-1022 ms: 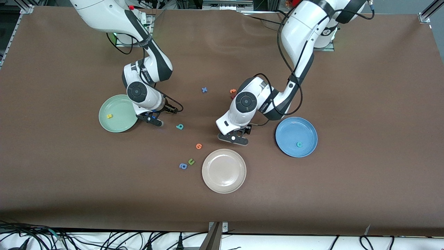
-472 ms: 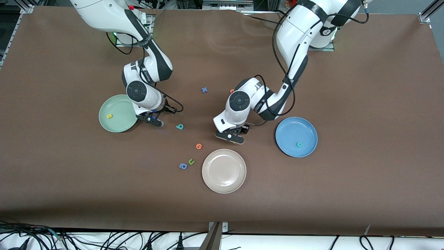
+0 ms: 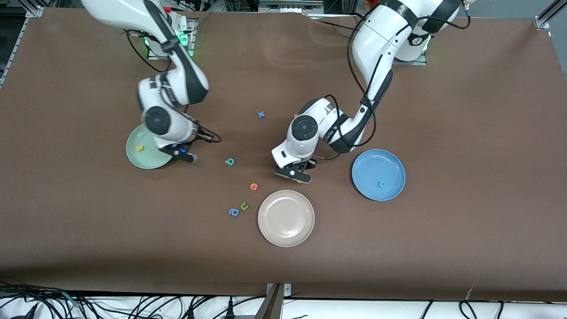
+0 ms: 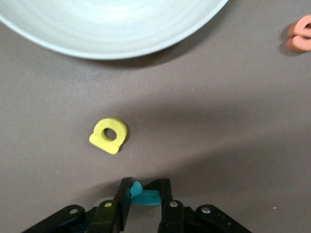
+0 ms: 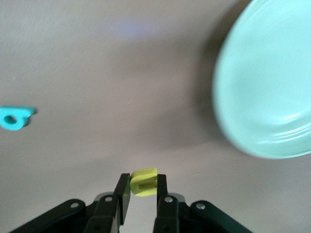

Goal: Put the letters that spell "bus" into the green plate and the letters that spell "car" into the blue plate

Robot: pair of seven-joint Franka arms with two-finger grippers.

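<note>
Between the fingers of the left pincer (image 4: 143, 194) sits a thin teal plastic letter "r" (image 4: 142, 195), pinched just above the brown tabletop (image 3: 443, 110), close to the rim of the round beige plate (image 4: 107, 29). A yellow plastic letter "a" (image 4: 109, 136) lies on the tabletop between this pincer and the beige plate. The round medium-blue plate (image 3: 390, 164), toward the left arm's end, carries a teal letter "e" (image 3: 382, 184). The right pincer (image 5: 143, 191) is pinching a yellow letter "u" (image 5: 144, 182) beside the rim of the round pale mint-green plate (image 3: 148, 163); a yellow letter "s" (image 3: 139, 148) lies in that plate. A teal letter "b" (image 3: 229, 161) lies on the tabletop between the two pincers. Nearer to the front camera are an orange letter (image 3: 254, 186), a green letter "u" (image 3: 244, 206) and a blue letter "a" (image 3: 233, 212)
</note>
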